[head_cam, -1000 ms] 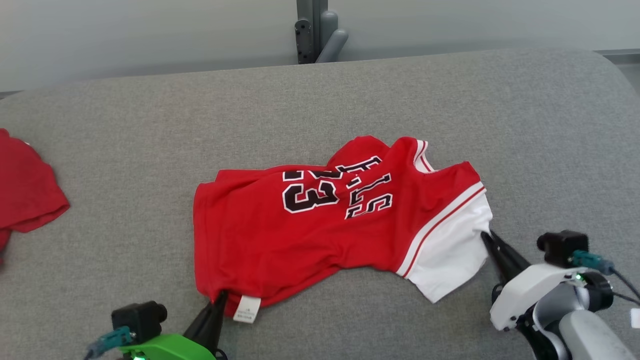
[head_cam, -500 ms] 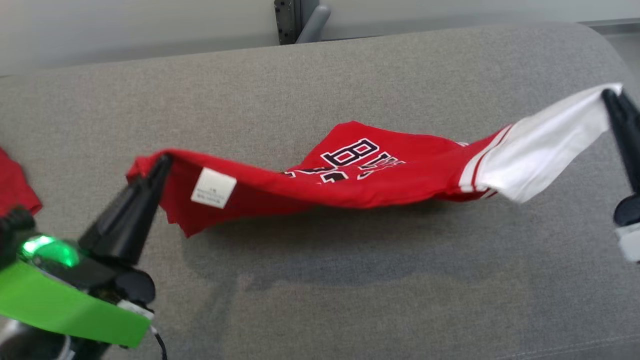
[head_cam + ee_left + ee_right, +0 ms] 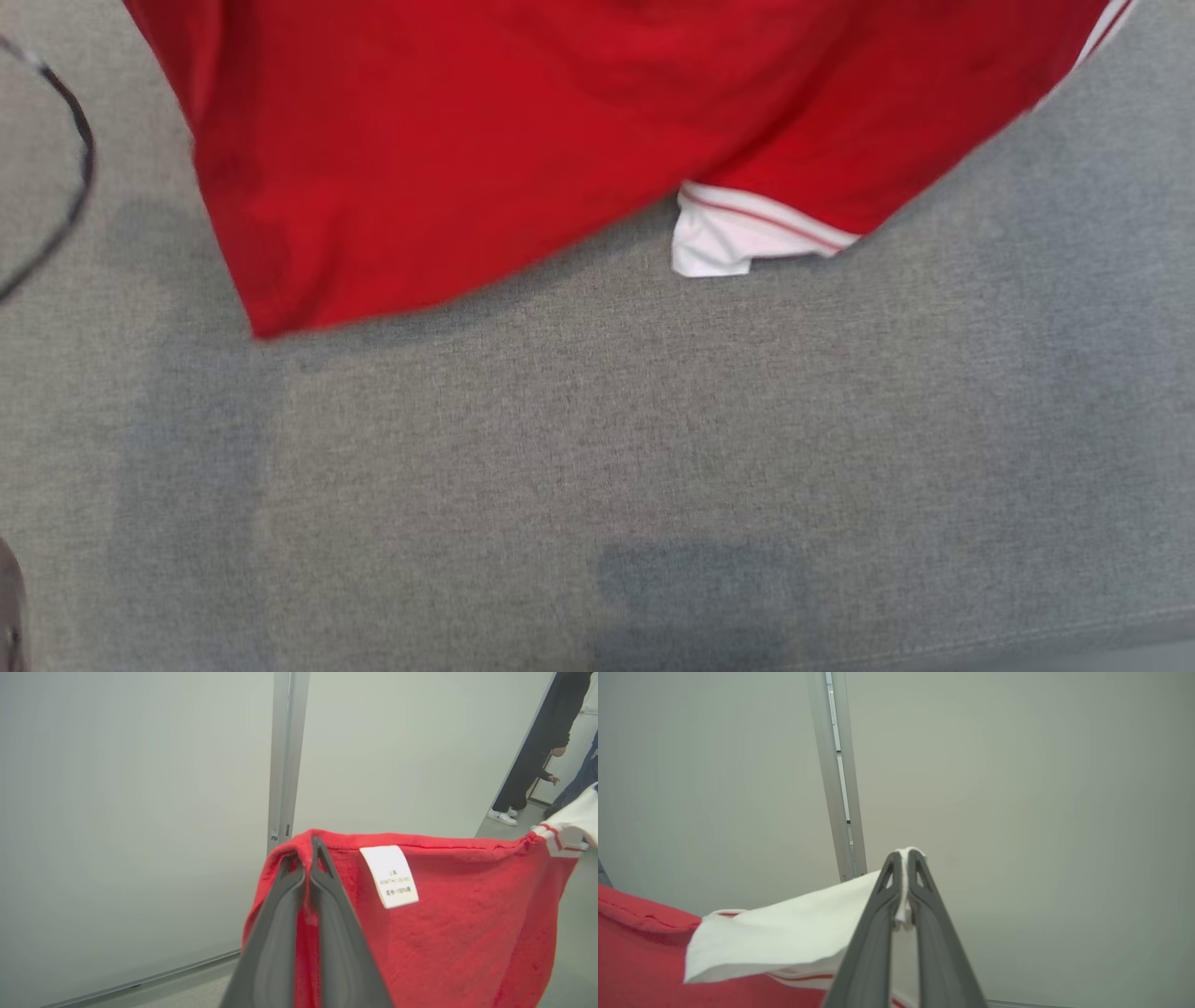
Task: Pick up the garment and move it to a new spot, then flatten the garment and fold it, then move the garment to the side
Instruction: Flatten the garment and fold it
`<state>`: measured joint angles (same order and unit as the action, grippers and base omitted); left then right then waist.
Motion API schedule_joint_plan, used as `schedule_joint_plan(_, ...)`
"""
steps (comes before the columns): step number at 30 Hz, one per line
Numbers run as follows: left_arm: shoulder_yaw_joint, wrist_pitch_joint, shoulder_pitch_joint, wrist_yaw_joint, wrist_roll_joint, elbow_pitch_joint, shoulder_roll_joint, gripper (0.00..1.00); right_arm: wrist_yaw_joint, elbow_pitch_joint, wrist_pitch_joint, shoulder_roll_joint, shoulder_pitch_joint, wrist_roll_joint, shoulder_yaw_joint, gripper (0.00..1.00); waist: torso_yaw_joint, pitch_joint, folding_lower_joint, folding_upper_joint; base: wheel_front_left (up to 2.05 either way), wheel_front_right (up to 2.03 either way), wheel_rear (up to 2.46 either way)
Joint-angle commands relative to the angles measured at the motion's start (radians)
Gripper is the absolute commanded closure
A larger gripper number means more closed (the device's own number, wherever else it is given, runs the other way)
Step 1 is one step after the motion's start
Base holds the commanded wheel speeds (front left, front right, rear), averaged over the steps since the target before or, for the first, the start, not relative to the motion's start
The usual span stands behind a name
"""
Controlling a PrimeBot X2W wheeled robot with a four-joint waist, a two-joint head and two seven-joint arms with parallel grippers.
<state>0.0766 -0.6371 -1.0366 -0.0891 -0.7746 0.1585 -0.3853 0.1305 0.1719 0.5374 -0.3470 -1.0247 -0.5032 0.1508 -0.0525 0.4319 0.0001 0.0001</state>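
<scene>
The garment (image 3: 485, 140), a red jersey with white sleeve trim, hangs in the air over the grey padded surface (image 3: 597, 448), its lower edge dangling across the top of the head view. My left gripper (image 3: 308, 851) is shut on a red hem corner of the garment (image 3: 467, 914), close to a white care label (image 3: 389, 876). My right gripper (image 3: 905, 856) is shut on the tip of the white sleeve (image 3: 784, 940), and the red body of the garment (image 3: 640, 961) sags away to its left.
A dark cable (image 3: 65, 140) loops at the left edge of the head view. Pale wall panels with a metal post (image 3: 285, 756) stand behind. People's legs and shoes (image 3: 518, 798) appear far off at the right of the left wrist view.
Both grippers have lifted the garment off the surface and stretched it between them. The head camera has tilted down, so the hanging cloth now crosses its top edge.
</scene>
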Motion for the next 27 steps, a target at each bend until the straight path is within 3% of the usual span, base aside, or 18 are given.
schedule_joint_plan(1, 0.027, 0.045, -0.126, -0.016, 0.054, -0.109, 0.001, 1.00, 0.000, -0.078, -0.018, 0.028, -0.151, 0.064, -0.023, 1.00, 0.022, 0.163, -0.0001, -0.0001, 0.00, 0.00, 0.00)
schedule_joint_plan(6, 0.081, 0.192, -0.354, -0.033, 0.137, -0.326, 0.027, 1.00, 0.000, -0.272, -0.089, 0.102, -0.408, 0.188, -0.017, 1.00, 0.034, 0.241, -0.0001, -0.0001, 0.00, 0.00, 0.00)
schedule_joint_plan(11, 0.120, 0.492, -0.577, -0.040, 0.223, -0.570, 0.050, 1.00, 0.000, -0.481, -0.286, 0.180, -0.678, 0.326, 0.024, 1.00, 0.044, 0.294, -0.0001, -0.0001, 0.00, 0.00, 0.00)
schedule_joint_plan(16, 0.157, 0.719, -0.725, -0.043, 0.259, -0.750, 0.069, 1.00, 0.000, -0.645, -0.396, 0.192, -0.841, 0.371, -0.061, 1.00, 0.024, 0.362, -0.0001, -0.0001, 0.00, 0.00, 0.00)
schedule_joint_plan(21, 0.254, 0.829, -0.751, -0.042, 0.210, -0.855, 0.040, 1.00, 0.000, -0.739, -0.448, 0.166, -0.872, 0.326, -0.109, 1.00, 0.011, 0.423, -0.0001, -0.0001, 0.00, 0.00, 0.00)
schedule_joint_plan(27, 0.428, 0.879, -0.624, -0.043, 0.128, -0.902, -0.008, 1.00, 0.000, -0.766, -0.526, 0.124, -0.708, 0.221, -0.125, 1.00, 0.015, 0.441, -0.0001, -0.0001, 0.00, 0.00, 0.00)
